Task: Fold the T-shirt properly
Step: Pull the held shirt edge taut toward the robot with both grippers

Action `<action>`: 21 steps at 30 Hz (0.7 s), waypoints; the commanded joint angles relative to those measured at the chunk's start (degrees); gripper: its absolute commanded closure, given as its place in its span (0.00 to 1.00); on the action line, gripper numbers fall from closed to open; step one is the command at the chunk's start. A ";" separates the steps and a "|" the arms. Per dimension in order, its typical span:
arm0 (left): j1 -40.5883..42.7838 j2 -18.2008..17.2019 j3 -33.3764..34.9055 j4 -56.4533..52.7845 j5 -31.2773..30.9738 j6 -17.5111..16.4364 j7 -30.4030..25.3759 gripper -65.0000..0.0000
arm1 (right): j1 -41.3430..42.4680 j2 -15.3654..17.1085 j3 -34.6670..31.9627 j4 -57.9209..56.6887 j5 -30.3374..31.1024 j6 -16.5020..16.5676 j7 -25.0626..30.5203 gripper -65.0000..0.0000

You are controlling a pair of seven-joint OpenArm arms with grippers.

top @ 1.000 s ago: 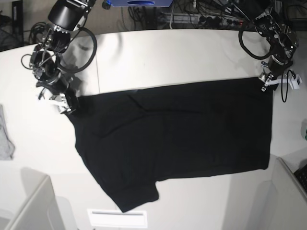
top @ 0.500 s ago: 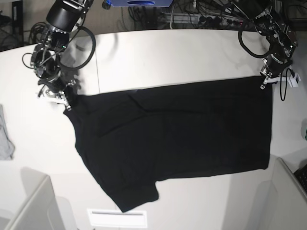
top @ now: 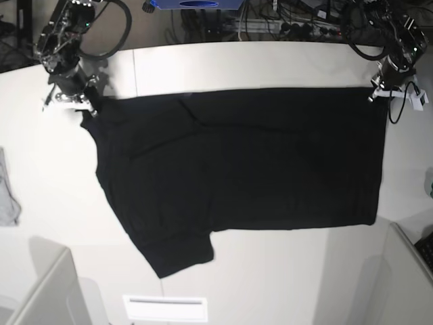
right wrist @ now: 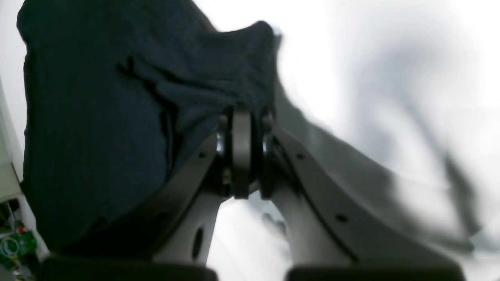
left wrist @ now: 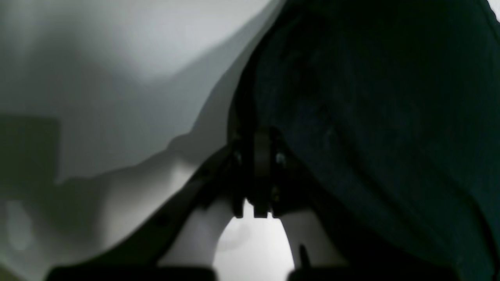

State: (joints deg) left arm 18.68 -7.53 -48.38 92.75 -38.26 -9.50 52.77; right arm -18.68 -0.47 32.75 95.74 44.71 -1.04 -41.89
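Note:
The black T-shirt [top: 237,162] lies spread on the white table [top: 257,64], stretched along its far edge, one sleeve pointing to the near left. My right gripper [top: 86,108] is shut on the shirt's far left corner; in the right wrist view its jaws [right wrist: 242,113] pinch dark cloth [right wrist: 97,117]. My left gripper [top: 374,91] is shut on the far right corner; in the left wrist view the closed jaws [left wrist: 259,140] meet the black fabric [left wrist: 371,117]. No print or label shows.
A small grey cloth [top: 7,193] lies at the table's left edge. Grey bins stand at the near left [top: 40,291] and near right [top: 413,271]. Cables and a blue box [top: 196,4] sit behind the table.
Both grippers closed on the shirt's far corners and pulled them toward the back of the table. The whole shirt slid that way and its top edge drew straight.

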 commanded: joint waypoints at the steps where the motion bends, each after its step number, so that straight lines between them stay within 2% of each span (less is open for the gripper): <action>1: 1.06 -1.13 -0.45 2.06 -0.46 -0.39 -1.13 1.00 | -1.24 0.51 0.26 2.06 0.35 0.20 0.97 1.00; 11: 7.39 -0.95 -0.81 5.58 -0.46 -0.57 -1.13 1.00 | -10.73 -1.77 0.35 8.04 0.35 0.20 0.97 1.00; 21: 11.70 -0.78 -0.81 5.58 -0.64 -0.74 -1.56 1.00 | -14.95 -1.86 0.35 8.48 0.35 0.20 0.97 1.00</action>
State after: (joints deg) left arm 29.76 -7.64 -48.66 97.25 -38.48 -9.93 52.10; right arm -33.26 -2.83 32.77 103.13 44.73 -1.04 -41.60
